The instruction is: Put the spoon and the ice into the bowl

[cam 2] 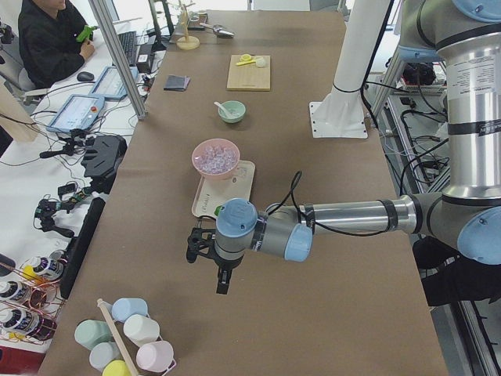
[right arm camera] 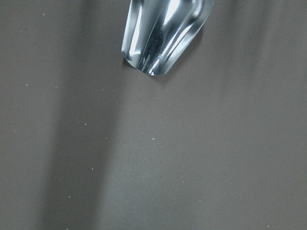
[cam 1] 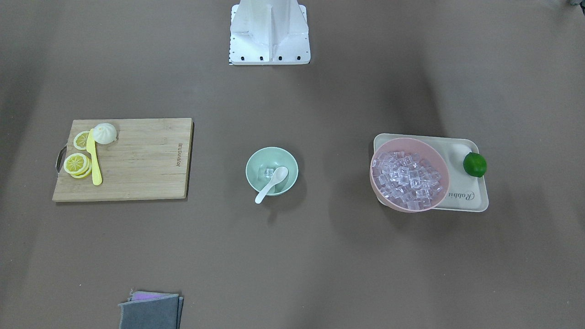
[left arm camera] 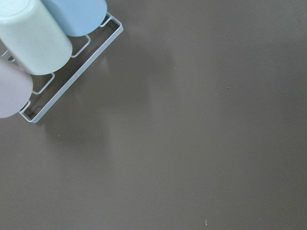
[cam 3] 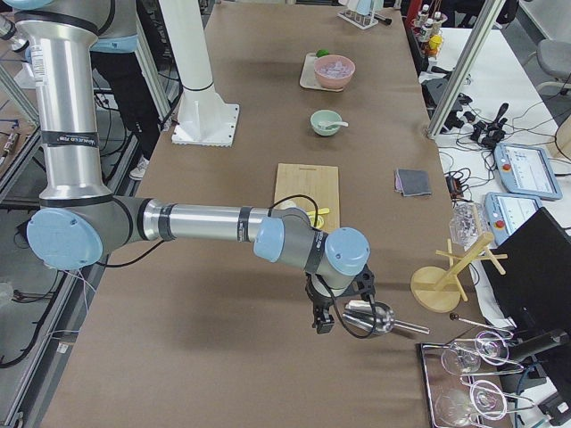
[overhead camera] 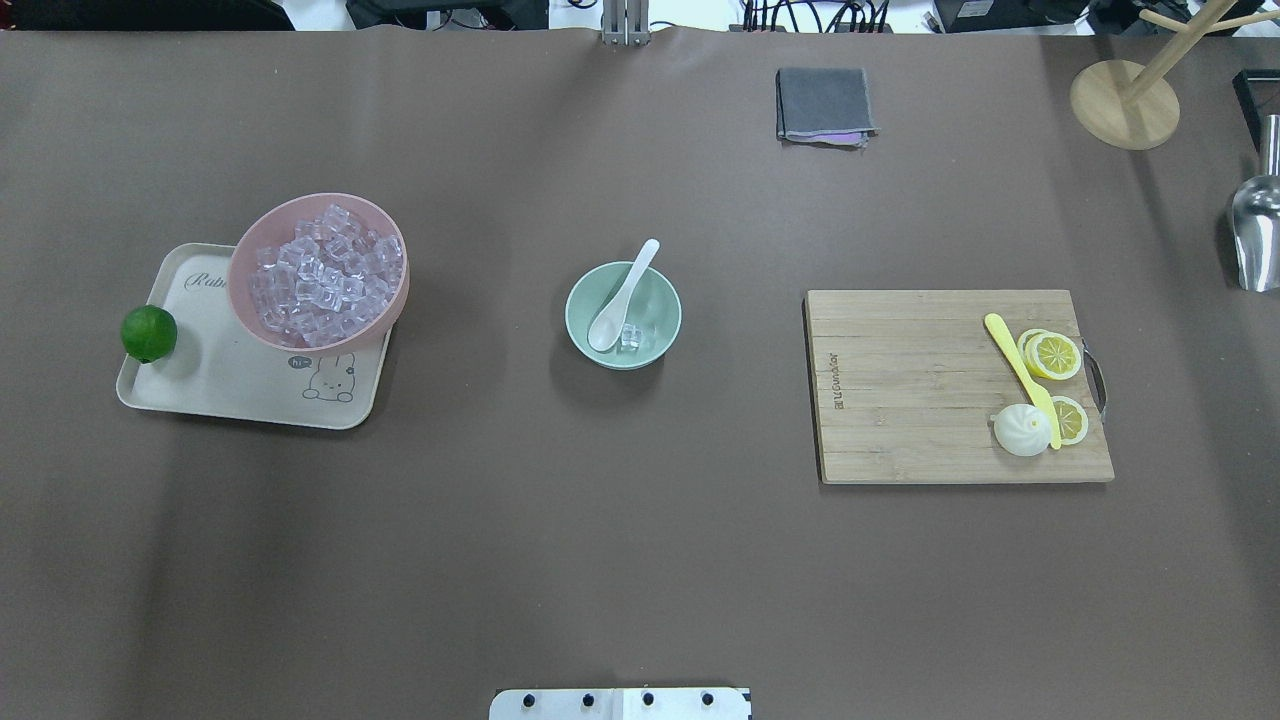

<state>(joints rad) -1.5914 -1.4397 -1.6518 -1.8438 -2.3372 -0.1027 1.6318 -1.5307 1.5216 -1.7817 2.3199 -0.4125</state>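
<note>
The pale mint-green bowl (cam 1: 287, 161) (overhead camera: 664, 296) stands at the table's middle. The white spoon (cam 1: 272, 184) (overhead camera: 622, 297) lies in it, scoop down in the bowl and handle resting over the rim. One clear ice cube (cam 1: 268, 172) (overhead camera: 630, 337) lies in the bowl beside the scoop. My left gripper (cam 2: 221, 286) shows only in the exterior left view, far from the bowl near the table's end; it is open. My right gripper (cam 3: 321, 323) shows only in the exterior right view, at the other end; it is open too.
A pink bowl (cam 1: 379, 194) (overhead camera: 260, 225) full of ice cubes sits on a beige tray (cam 1: 470, 196) (overhead camera: 220, 390) with a lime (cam 1: 475, 164) (overhead camera: 148, 333). A cutting board (cam 1: 137, 160) (overhead camera: 920, 400) holds a yellow knife (cam 1: 95, 160) and lemon slices. A metal scoop (right arm camera: 163, 33) (overhead camera: 1257, 230) and a cup rack (left arm camera: 72, 79) lie at the ends.
</note>
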